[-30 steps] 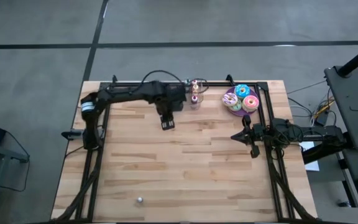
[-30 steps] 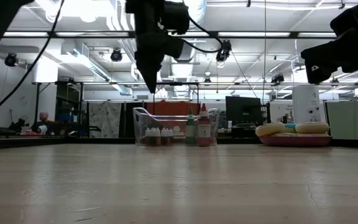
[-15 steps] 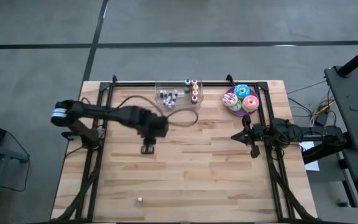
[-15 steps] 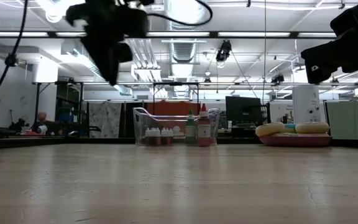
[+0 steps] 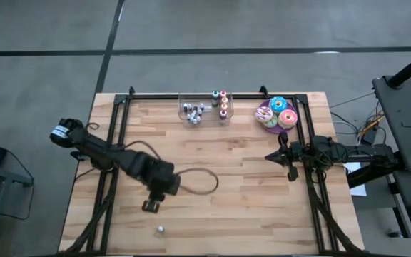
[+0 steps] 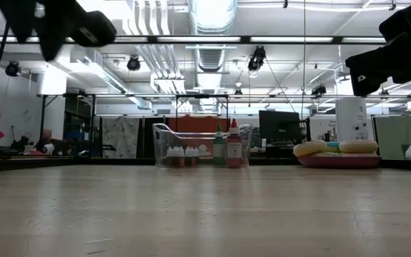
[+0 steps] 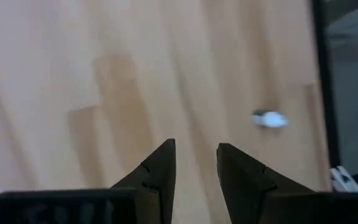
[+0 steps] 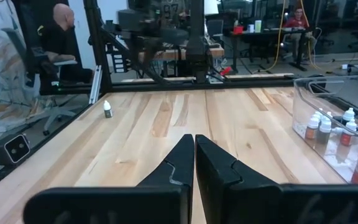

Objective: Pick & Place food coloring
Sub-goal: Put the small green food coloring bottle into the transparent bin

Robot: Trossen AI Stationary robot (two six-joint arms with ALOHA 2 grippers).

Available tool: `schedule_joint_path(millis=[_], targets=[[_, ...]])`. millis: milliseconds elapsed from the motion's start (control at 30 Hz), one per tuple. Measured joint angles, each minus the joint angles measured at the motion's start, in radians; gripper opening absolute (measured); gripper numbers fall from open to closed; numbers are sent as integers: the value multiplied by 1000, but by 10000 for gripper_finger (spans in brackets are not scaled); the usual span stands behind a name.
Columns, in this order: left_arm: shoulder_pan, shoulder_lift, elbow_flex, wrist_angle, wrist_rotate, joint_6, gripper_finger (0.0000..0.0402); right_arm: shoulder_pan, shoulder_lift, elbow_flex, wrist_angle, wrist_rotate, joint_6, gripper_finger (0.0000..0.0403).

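The left gripper hangs over the table's lower left, at about seven o'clock from the centre, its fingers parted by a narrow gap with nothing between them. A single small food coloring bottle stands alone just beyond it, toward six o'clock (blurred in the left wrist view). The rest of the set sits in a clear bin at the twelve o'clock edge, beside a plate of doughnuts. The right gripper waits at three o'clock, fingers pressed together, empty.
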Motion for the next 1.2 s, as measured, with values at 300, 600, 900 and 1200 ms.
schedule_joint_path(millis=[300,600,900,1200], targets=[[-184,18,0,97,-43,-32,96,0,0,0,0,0,0,8],[-339,23,0,121,-68,-44,151,0,0,0,0,0,0,9],[-473,38,0,141,-150,-37,162,0,0,0,0,0,0,9],[-512,118,36,194,-175,-64,162,0,0,0,0,-1,0,8]])
